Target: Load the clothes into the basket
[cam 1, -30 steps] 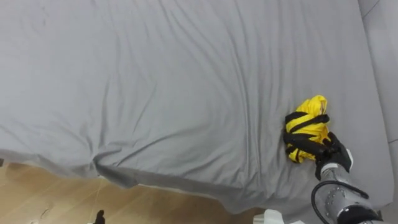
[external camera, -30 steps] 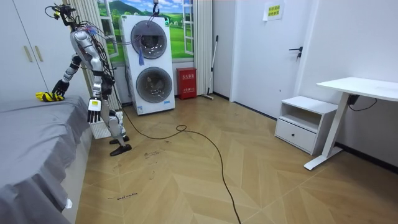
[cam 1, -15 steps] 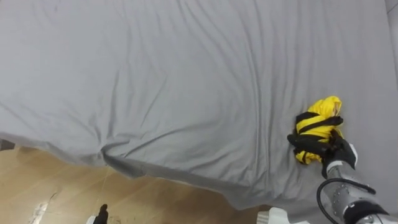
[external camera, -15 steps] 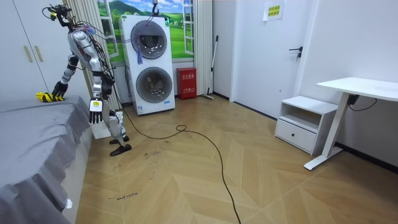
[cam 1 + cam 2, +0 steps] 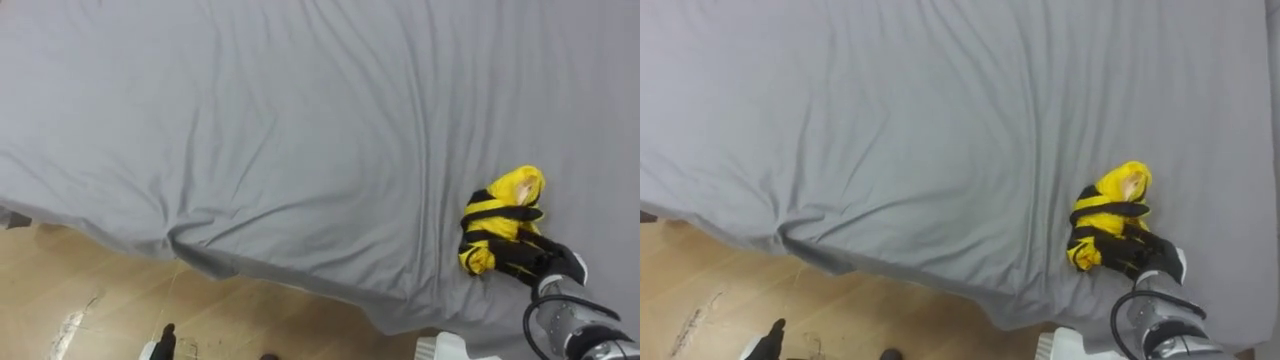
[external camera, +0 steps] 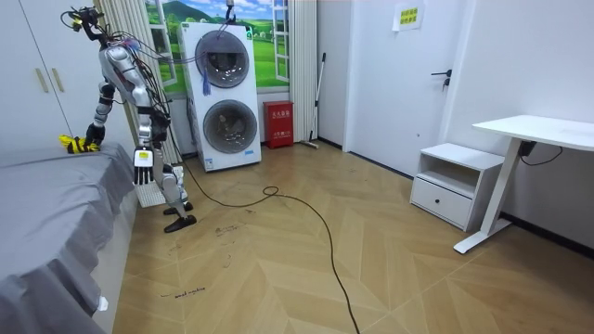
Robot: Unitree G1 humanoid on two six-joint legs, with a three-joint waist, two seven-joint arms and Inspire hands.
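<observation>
Yellow garment (image 5: 514,188), a soft crumpled lump on the wrinkled grey bedsheet (image 5: 300,120) near its edge; the right hand (image 5: 548,264) curls black fingers round it, the left hand (image 6: 142,168) hangs loosely open

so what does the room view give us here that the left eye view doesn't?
Room view adds: the robot standing beside the grey bed, left robot hand hanging open by its hip, the stacked washer and dryer, white desk, low drawer unit. Left eye view adds: the right robot hand with fingers curled round the yellow garment, plus the sheet's creases. Shared: bed, garment, right arm, wood floor.
</observation>
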